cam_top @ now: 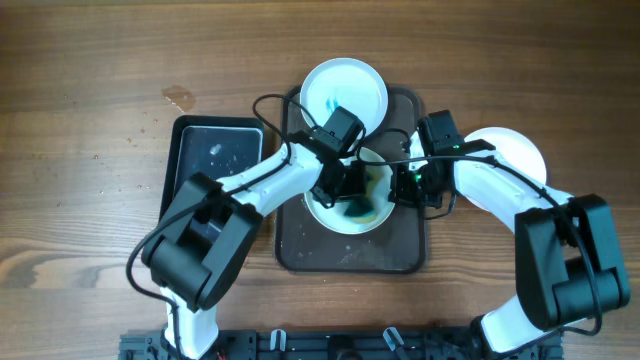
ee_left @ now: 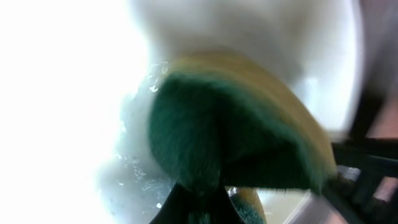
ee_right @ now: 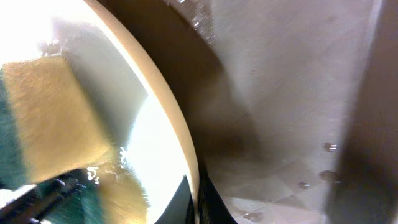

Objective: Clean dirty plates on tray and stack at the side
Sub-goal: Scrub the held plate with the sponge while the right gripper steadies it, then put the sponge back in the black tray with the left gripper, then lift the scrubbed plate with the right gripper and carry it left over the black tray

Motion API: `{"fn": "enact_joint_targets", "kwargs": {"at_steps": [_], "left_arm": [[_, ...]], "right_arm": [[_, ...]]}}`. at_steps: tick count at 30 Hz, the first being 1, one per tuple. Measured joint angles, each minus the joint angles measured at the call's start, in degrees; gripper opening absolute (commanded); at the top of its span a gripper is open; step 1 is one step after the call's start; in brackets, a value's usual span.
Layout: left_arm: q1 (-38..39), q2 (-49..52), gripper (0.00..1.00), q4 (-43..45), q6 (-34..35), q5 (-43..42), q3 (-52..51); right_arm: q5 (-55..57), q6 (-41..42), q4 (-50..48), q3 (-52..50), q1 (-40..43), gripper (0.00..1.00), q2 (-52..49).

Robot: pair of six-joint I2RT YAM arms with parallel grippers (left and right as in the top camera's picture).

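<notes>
— Where was the middle plate (cam_top: 328, 217)?
— On the brown tray (cam_top: 300, 250). The right tool (cam_top: 405, 187) was clamped on its rim, and the left tool (cam_top: 350, 195) pressed a gripped green-and-yellow sponge (ee_left: 236, 137) against it.
— The others?
— The smeared plate (cam_top: 345, 90) lay at the tray's far end. The third plate (cam_top: 512, 150) was on the tabletop (cam_top: 100, 100) beside the tray.

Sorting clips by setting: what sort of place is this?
Probably a robot test bench, not a real kitchen: a left arm and right arm at a wooden table, a sponge on a plate in a brown tray; no sink shows.
</notes>
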State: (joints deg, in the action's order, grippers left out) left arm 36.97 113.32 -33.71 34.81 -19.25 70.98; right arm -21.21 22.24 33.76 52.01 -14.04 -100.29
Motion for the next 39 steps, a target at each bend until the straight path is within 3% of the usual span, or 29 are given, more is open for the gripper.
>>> {"fn": "enact_joint_targets", "kwargs": {"at_steps": [10,18,21,25,28,32,35,36,39], "left_arm": [[-0.2,-3.1,0.04,-11.0,1.1,22.5,0.7],[-3.2,-13.6,0.04,-14.4,3.3,23.9,-0.9],[-8.2,-22.5,0.04,-17.4,2.7,21.6,-0.9],[-21.1,-32.0,0.04,-24.8,-0.6,19.8,-0.9],[-31.0,-32.4,0.04,-26.5,-4.9,19.4,-2.0],[-40.2,-29.9,0.04,-20.8,-9.0,18.3,-10.3],[-41.3,-25.9,0.29,-17.0,-10.4,15.4,-15.2],[-41.3,-24.9,0.42,-16.7,-10.9,14.8,-15.7],[-41.3,-24.5,0.68,-17.0,-11.3,13.6,-15.5]], "right_arm": [[-0.2,0.0,0.0,0.0,-0.3,0.04,0.0],[-0.2,0.0,0.1,0.0,-0.2,0.04,0.0],[-0.1,0.0,0.2,0.0,-0.2,0.04,0.0],[-0.1,0.0,0.1,0.0,-0.2,0.04,0.0],[-0.1,-1.4,-0.4,0.0,-0.2,0.04,0.0],[0.5,-3.5,-2.6,-0.1,-0.1,0.05,0.0],[1.0,-3.7,0.2,0.7,-0.1,0.04,0.0],[1.7,-3.8,2.8,1.3,0.0,0.04,0.0],[3.3,-5.2,11.2,4.5,0.0,0.04,0.2]]}}
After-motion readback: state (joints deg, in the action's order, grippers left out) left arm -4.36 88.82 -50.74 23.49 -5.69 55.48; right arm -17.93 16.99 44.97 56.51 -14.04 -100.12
